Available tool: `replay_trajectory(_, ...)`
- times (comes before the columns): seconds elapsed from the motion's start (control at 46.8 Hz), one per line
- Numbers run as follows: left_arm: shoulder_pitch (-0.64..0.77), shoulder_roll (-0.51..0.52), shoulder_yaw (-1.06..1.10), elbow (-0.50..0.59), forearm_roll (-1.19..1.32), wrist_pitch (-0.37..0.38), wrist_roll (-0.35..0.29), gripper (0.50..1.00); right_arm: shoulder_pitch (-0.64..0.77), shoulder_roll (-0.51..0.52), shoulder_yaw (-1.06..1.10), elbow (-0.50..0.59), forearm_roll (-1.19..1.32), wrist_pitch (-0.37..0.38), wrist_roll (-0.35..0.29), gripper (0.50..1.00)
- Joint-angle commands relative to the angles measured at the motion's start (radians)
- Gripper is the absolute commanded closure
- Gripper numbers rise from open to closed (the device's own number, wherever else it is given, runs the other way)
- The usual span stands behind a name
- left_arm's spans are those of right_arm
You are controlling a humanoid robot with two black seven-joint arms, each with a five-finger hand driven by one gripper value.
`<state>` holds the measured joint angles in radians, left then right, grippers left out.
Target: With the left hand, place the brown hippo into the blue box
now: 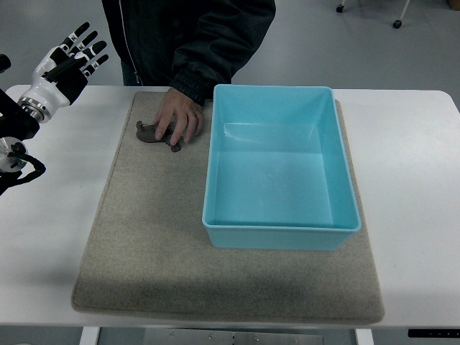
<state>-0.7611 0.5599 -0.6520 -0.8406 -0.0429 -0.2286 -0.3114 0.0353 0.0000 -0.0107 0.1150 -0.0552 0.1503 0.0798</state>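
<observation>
A small brown hippo [149, 134] lies on the beige mat [144, 237] near its far left corner, partly covered by a person's hand [178, 117]. To its right stands the empty blue box [280, 167]. My left hand [75, 54] hovers above the table's far left corner, fingers spread and holding nothing, well left of the hippo.
A person in a dark jacket [188, 34] stands at the far side of the white table [417, 165], reaching onto the mat. Bare table surface lies on both sides of the mat.
</observation>
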Motion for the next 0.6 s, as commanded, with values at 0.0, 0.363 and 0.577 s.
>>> replay_trajectory(0.0, -0.001, -0.001, -0.001, 0.000, 0.000, 0.000, 0.000, 0.504, 0.000, 0.000, 0.000, 0.000, 0.000, 0.000, 0.000, 0.564)
replay_trajectory(0.363, -0.003, 0.000, -0.002, 0.000, 0.000, 0.000, 0.000, 0.504, 0.000, 0.000, 0.000, 0.000, 0.000, 0.000, 0.000, 0.564)
replay_trajectory(0.577, -0.004, -0.005, -0.002, 0.005, -0.012, 0.000, 0.000, 0.504, 0.000, 0.000, 0.000, 0.000, 0.000, 0.000, 0.000, 0.564)
